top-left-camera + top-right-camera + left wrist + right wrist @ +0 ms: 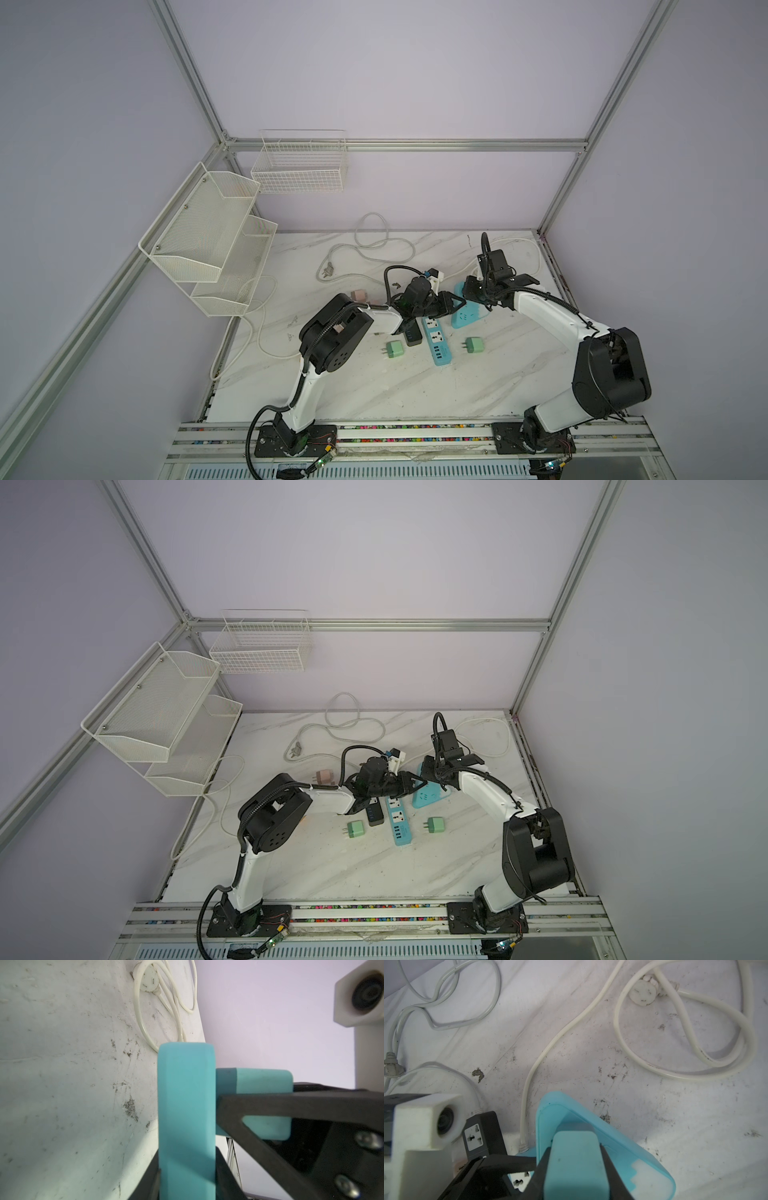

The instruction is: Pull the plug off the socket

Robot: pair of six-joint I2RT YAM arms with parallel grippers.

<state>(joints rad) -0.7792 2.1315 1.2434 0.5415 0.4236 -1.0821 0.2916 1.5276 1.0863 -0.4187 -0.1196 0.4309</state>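
The teal socket [471, 319] [432, 798] lies right of the table's middle. My left gripper [455, 303] [187, 1169] is shut on the socket [187, 1105], with a black finger on each flat side. A teal plug [264, 1082] [575, 1167] sticks out of the socket's face [623, 1147], its base against it. My right gripper [471, 291] [575, 1153] is shut on the plug, and one finger [291, 1103] crosses it in the left wrist view. In both top views the arms hide the plug.
A blue and white power strip [436, 340] and a black one [411, 334] lie beside the socket. Two green plugs [395, 349] [473, 345] and a pink one [358, 296] lie loose. White cables [374, 245] curl at the back; wire baskets [208, 237] hang left.
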